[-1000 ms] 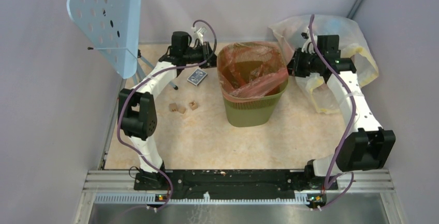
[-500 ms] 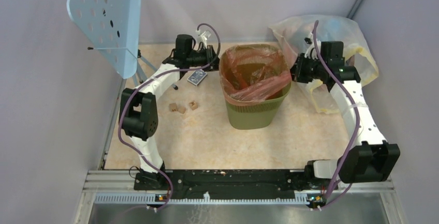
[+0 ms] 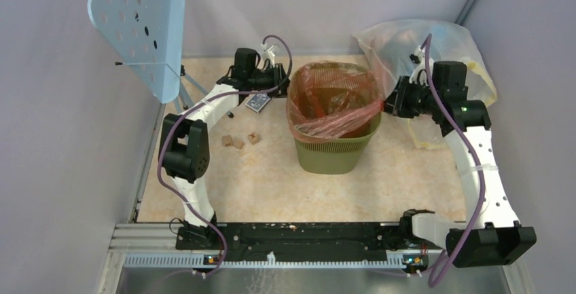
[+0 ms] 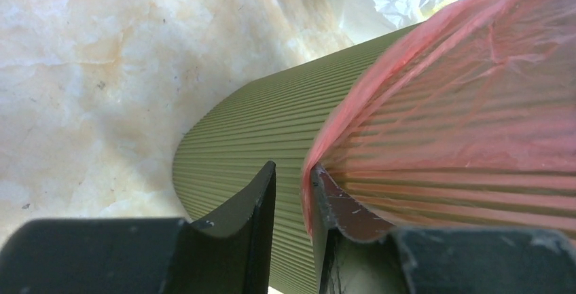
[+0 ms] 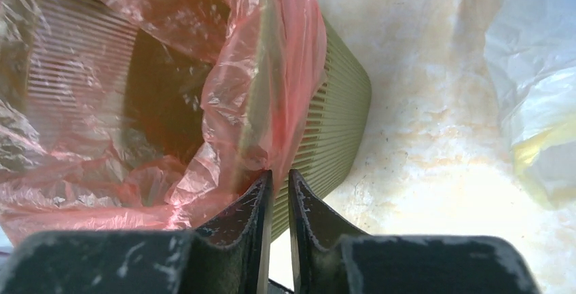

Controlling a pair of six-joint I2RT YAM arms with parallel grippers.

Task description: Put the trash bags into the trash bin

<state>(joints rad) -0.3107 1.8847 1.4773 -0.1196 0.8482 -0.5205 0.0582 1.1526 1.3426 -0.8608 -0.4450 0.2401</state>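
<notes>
The olive-green trash bin stands at the table's middle. The red-orange trash bag lines it and folds out over the rim. My left gripper is at the bin's left rim. In the left wrist view its jaws stand a narrow gap apart, with the bag's hem draped over the right finger and the ribbed bin wall behind. My right gripper is at the right rim. In the right wrist view it is pinched on the bag's folded edge.
A large clear-yellowish stuffed bag lies behind my right arm. A pale blue perforated stand stands at the back left. A small dark box and several small wooden blocks lie left of the bin.
My right gripper has moved right and nearer, stretching the bag out over the bin's right rim. My left gripper has moved right, up to the left rim.
</notes>
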